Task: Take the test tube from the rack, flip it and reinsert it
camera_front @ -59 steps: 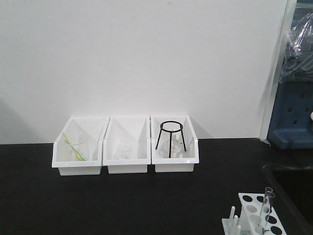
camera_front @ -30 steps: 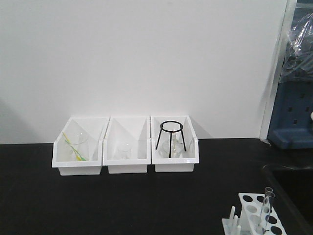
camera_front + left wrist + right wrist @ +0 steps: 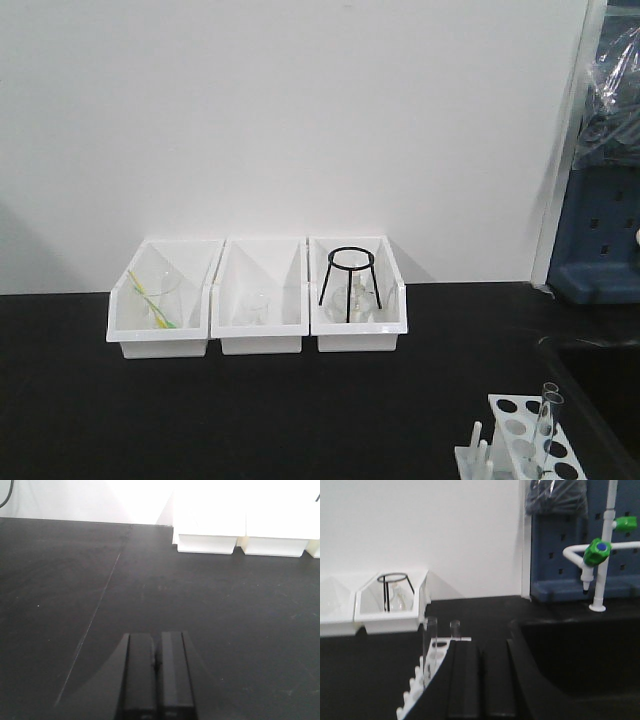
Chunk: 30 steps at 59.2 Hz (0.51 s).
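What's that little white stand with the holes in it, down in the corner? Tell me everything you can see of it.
The rack is small, white and looks plastic. It stands on the black bench at the front right, partly cut off by the picture's edge. Its top plate has two rows of round holes, and short upright pegs line its left side. Two clear glass test tubes stand in holes, open mouths up, leaning slightly. In the right wrist view, the shut right gripper sits just beside the rack, not gripping anything.
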### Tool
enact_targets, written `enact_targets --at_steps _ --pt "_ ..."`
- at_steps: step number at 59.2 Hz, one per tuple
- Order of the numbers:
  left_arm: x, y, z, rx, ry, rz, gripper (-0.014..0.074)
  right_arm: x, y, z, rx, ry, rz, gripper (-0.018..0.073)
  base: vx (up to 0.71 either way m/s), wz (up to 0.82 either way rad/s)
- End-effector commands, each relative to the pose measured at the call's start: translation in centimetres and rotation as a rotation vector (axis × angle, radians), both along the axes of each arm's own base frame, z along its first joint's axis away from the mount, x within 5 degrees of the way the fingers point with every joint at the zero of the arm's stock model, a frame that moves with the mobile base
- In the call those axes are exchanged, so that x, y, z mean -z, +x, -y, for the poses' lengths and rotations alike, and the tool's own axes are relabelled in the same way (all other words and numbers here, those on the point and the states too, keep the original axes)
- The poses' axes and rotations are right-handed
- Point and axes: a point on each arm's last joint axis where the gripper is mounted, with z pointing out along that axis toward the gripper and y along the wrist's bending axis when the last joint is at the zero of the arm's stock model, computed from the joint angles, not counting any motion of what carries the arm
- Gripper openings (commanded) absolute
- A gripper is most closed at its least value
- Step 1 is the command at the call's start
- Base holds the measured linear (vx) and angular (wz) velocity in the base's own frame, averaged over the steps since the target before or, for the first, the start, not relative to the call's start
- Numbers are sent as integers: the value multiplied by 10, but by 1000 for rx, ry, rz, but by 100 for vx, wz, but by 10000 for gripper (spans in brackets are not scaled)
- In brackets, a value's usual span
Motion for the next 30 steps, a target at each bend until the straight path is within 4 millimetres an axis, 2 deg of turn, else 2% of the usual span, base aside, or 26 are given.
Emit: enact_targets --at_steps 1,8,11,15,30 --pt "-8 1 1 9 5 99 -6 11 -7 -2 -30 -76 73 -12 0 0" --pt "-8 1 1 9 5 99 -6 43 -16 -2 -30 -69 100 -12 0 0" --pt "-8 1 1 9 5 98 -6 55 -14 -3 -32 -43 83 -12 0 0" --pt "-8 1 1 9 5 98 -6 59 -13 -2 -30 -32 23 -12 0 0" --pt "-8 1 1 9 5 99 -6 58 -14 -2 -26 -29 41 -12 0 0"
